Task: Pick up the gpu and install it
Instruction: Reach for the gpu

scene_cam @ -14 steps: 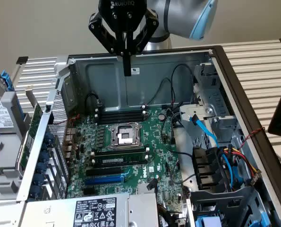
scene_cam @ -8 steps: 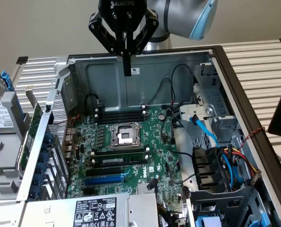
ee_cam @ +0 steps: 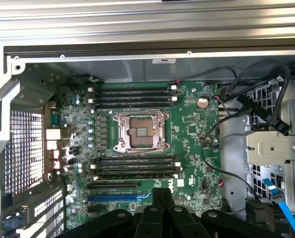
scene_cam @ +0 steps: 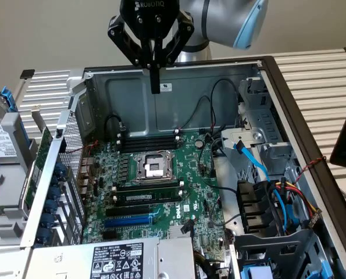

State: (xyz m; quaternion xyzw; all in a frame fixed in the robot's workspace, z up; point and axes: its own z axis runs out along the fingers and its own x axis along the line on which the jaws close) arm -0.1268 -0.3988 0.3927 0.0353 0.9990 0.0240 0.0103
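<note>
Slatted bench (scene_cam: 324, 75), plain wall behind, open PC case (scene_cam: 178, 99) lying on it. Pincer (scene_cam: 155, 87) hangs over the case's far wall, fingers pressed together, holding nothing. In the wrist view the closed pincer (ee_cam: 162, 203) looks straight down on the motherboard (ee_cam: 187, 129).

The gpu (scene_cam: 38, 168) looks to be the thin green card standing on edge outside the case, at about 8 o'clock from the pincer in the exterior view and well apart from it. Its long axis runs roughly 1 to 7 o'clock. Fan shroud is not visible from here, so that ID is a judgement. It has not been picked up.

In the way: the case's perforated rear panel (scene_cam: 74, 168) with its blue slot clips (scene_cam: 59, 174) stands between the pincer and the card.

Around: hard drive (scene_cam: 1, 145) at 9 o'clock of the card, CPU socket (scene_cam: 154, 165) mid-board, memory sticks (scene_cam: 149, 139) beyond it, and an empty blue slot (scene_cam: 129, 221) at 6 o'clock. Cables (scene_cam: 260, 168) and the drive cage lie at 4 o'clock.
</note>
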